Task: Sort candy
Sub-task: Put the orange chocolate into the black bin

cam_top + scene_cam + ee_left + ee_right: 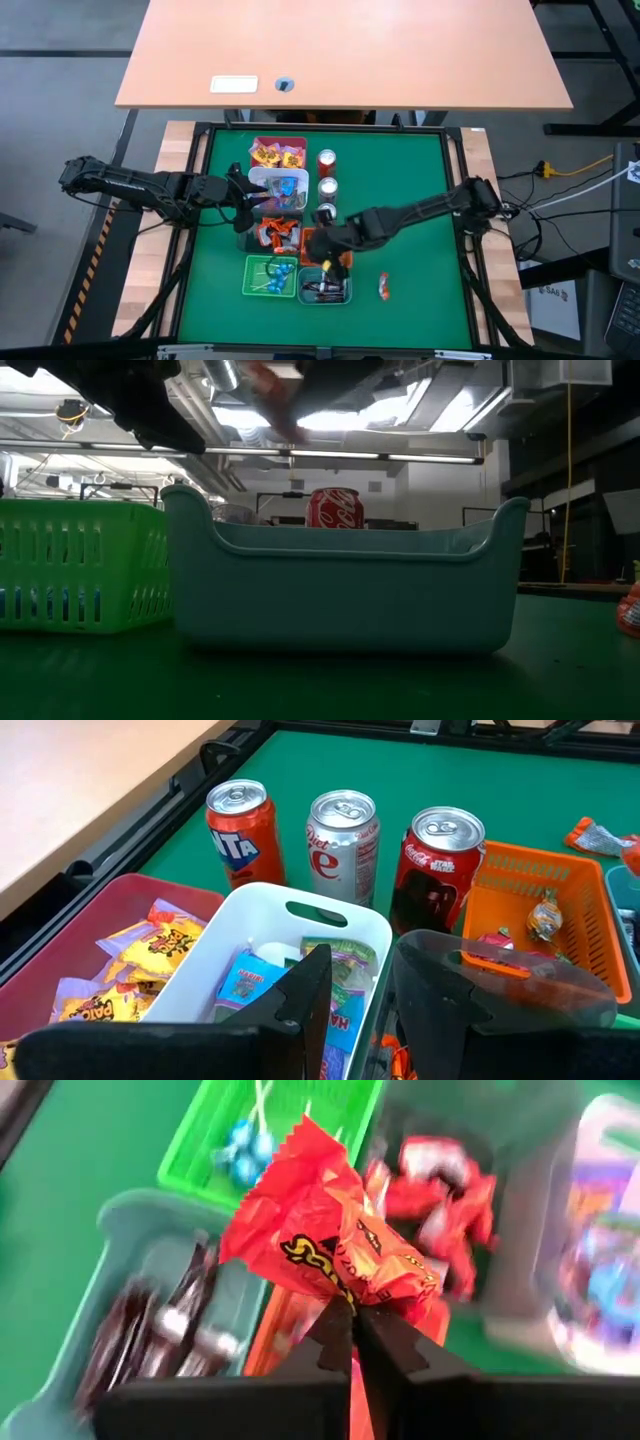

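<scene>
A: Grip status first. Your right gripper (355, 1320) has its fingers pinched together on an orange-red wrapped candy (330, 1240), wrapper fanned out above the tips. In the high view it hangs over the teal bin (325, 291) and the orange bin (312, 240), about where the two meet.

B: And your left gripper (360, 990)?

A: Fingers stand apart with nothing between them, over the white bin (300, 915), which holds blue and green packets.

B: Other candy?

A: Yellow packets in the red bin (100, 920); blue lollipops in the green bin (268, 276); dark wrappers in the teal bin. One loose orange candy (383, 287) lies on the green mat (420, 200), right of the teal bin. Three cans (340, 840) stand in a row beside the white bin.
</scene>
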Robot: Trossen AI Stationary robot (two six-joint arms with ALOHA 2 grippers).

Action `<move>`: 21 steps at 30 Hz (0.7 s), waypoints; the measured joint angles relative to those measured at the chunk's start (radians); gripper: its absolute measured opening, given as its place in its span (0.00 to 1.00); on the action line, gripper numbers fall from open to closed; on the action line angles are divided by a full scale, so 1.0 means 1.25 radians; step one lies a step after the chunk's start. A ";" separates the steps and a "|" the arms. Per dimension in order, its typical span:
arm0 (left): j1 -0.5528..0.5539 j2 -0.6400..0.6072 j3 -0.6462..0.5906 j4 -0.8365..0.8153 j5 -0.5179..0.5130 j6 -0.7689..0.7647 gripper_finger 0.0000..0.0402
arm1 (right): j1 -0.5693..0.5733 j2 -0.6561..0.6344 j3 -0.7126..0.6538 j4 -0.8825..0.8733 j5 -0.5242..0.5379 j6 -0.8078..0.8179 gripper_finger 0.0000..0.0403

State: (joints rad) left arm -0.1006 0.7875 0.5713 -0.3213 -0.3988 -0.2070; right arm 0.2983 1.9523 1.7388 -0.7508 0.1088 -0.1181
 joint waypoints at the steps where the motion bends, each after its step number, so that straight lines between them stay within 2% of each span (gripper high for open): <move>1: 0.000 0.000 0.000 0.001 0.000 0.000 0.25 | -0.010 0.007 0.000 0.028 -0.006 -0.014 0.02; 10: 0.000 0.000 0.000 0.002 0.000 0.000 0.25 | -0.083 0.044 0.001 0.215 -0.014 -0.030 0.03; 21: 0.000 0.000 0.000 0.002 0.000 0.000 0.25 | -0.104 0.072 0.000 0.244 -0.018 -0.035 0.04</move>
State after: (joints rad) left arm -0.1005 0.7872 0.5716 -0.3192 -0.3992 -0.2070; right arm 0.1688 2.0417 1.7390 -0.4460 0.0860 -0.1614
